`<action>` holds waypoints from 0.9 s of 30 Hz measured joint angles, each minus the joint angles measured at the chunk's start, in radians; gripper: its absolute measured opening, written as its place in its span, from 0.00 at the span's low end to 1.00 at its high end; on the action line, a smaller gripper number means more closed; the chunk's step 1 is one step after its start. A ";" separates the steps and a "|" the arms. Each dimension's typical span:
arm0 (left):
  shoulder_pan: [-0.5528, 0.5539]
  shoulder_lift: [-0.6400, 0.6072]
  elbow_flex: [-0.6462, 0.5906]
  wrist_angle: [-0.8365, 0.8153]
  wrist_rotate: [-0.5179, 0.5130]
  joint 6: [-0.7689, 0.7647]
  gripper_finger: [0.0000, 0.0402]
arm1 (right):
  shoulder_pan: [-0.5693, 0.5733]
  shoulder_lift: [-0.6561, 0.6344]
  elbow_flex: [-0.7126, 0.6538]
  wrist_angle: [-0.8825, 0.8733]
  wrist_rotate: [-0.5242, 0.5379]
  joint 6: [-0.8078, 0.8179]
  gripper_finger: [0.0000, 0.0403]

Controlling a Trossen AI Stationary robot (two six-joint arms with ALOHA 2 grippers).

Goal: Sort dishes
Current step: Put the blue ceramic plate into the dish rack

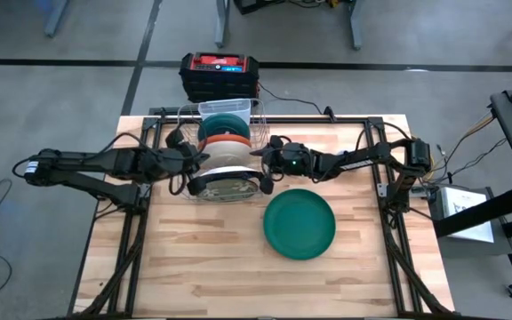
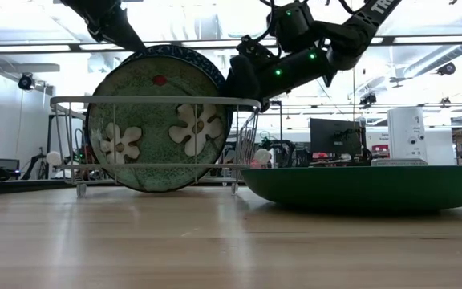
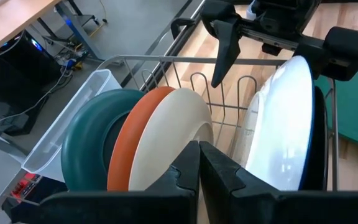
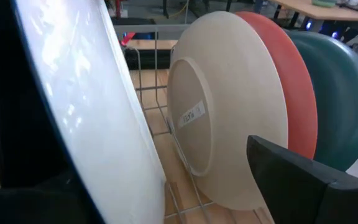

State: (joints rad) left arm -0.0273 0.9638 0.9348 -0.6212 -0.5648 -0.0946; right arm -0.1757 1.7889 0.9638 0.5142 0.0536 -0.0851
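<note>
A teal bowl, an orange bowl and a cream-white bowl stand on edge, nested in a row. Beside them stands a white plate, then a speckled flowered plate. Near that row, a large dark green plate lies flat.

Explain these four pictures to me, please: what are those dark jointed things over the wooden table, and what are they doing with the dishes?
They are two robot arms, each ending in a two-finger gripper. One picture looks straight down on the table, one looks level across it, and two come from cameras on the arms' wrists. A wire dish rack holds dishes on edge: a teal bowl, an orange bowl, a cream bowl and a white plate. From table height, the frontmost plate shows a green speckled face with white flowers. A large dark green plate lies flat beside the rack. The left gripper is shut and holds nothing. The right gripper is open astride the white plate's rim, gripping nothing.
</note>
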 joint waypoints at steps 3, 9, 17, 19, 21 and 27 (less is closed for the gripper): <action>0.000 0.000 -0.007 0.000 0.001 -0.004 0.00 | 0.000 0.000 0.027 -0.047 0.000 -0.005 0.77; 0.000 0.000 -0.013 0.001 0.001 0.002 0.00 | -0.002 0.000 0.076 -0.151 -0.001 -0.010 0.80; 0.000 0.000 -0.013 0.013 0.000 0.031 0.00 | -0.002 -0.001 0.146 -0.305 -0.001 -0.042 0.80; 0.000 0.000 -0.013 0.017 0.000 0.031 0.00 | -0.002 -0.001 0.167 -0.350 -0.001 -0.046 0.80; 0.000 0.000 -0.013 0.017 0.000 0.032 0.00 | -0.002 -0.002 0.186 -0.398 -0.001 -0.050 0.80; 0.000 0.000 -0.013 0.016 0.019 0.033 0.00 | -0.002 -0.002 0.213 -0.483 0.000 -0.067 0.80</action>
State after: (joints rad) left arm -0.0273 0.9638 0.9215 -0.6052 -0.5462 -0.0616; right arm -0.1772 1.7870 1.1773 0.0310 0.0532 -0.1520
